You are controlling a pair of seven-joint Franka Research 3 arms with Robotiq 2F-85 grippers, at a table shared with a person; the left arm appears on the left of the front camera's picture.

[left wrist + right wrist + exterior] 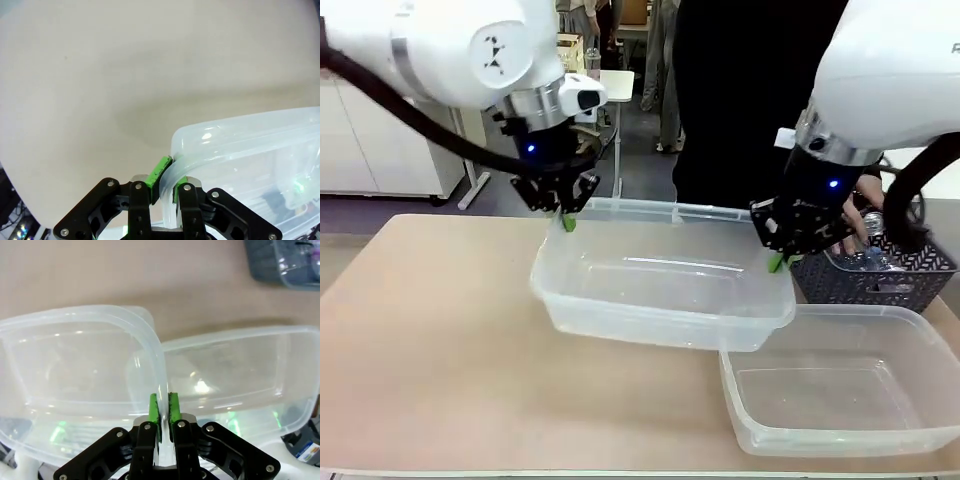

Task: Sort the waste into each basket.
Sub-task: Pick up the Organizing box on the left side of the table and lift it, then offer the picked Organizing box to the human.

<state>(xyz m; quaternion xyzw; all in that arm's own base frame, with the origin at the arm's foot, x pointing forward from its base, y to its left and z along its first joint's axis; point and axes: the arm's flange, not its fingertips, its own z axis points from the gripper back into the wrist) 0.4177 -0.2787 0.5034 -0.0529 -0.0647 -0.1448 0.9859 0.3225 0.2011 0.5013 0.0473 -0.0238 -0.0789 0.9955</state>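
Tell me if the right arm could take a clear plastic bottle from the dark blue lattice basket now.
Probably not: the right gripper is shut on the rim of the clear rectangular plastic tub, beside the dark blue lattice basket.

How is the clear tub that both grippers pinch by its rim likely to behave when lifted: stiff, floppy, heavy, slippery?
Probably light: the tub looks thin-walled and empty. It may flex or sag in the middle, since the left gripper and right gripper each pinch only a narrow bit of rim at opposite ends. The smooth, glossy plastic could slip in so small a grip.
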